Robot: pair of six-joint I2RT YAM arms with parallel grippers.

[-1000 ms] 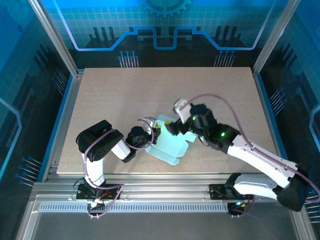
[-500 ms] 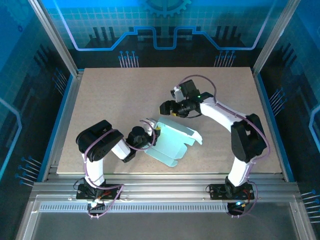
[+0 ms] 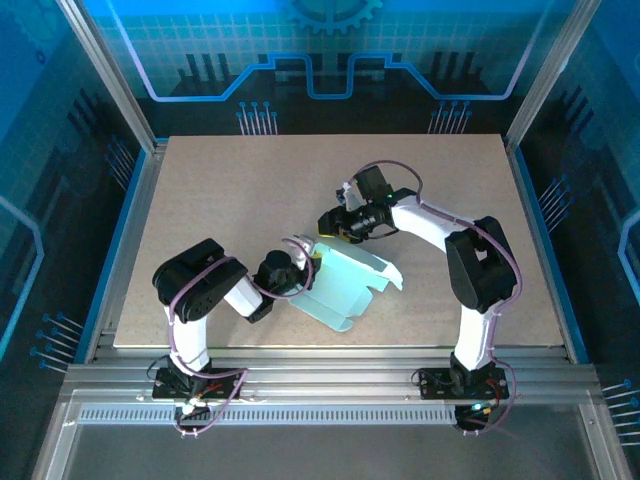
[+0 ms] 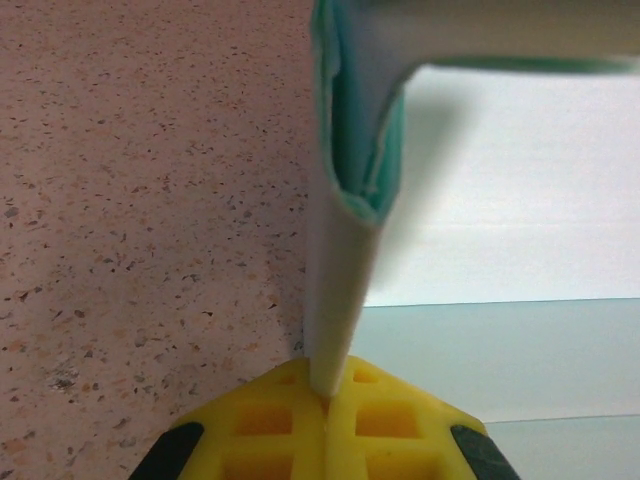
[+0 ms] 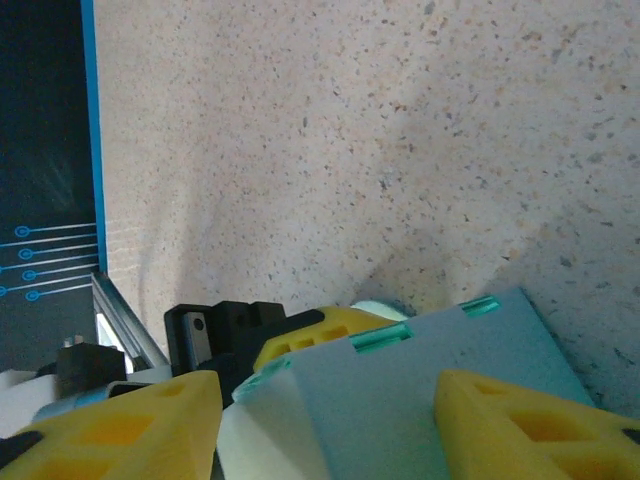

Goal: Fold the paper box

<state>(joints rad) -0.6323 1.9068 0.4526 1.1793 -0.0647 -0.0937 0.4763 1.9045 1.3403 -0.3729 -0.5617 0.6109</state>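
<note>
The paper box [image 3: 348, 284] is a pale mint card cut-out lying near the table's front middle, with its far panel raised. My left gripper [image 3: 305, 263] holds its left edge. In the left wrist view the yellow fingers [image 4: 330, 385] are pinched shut on an upright fold of the card [image 4: 345, 210]. My right gripper [image 3: 329, 226] hovers just behind the box's far left corner. Seen from the right wrist, its jaws [image 5: 325, 420] stand apart on either side of the raised panel [image 5: 400, 390], without gripping it. The left gripper's yellow finger [image 5: 310, 335] shows behind that panel.
The speckled tan table [image 3: 230, 190] spreads open to the left and far side. Aluminium frame rails [image 3: 300, 360] run along the near edge, and a blue strip [image 3: 125, 235] borders the left side. The right arm's cable [image 3: 395, 170] loops above its wrist.
The right arm pulled back from over the box to its far left corner, dropping well down toward it with its jaws narrowing. The left gripper kept its hold and stayed put.
</note>
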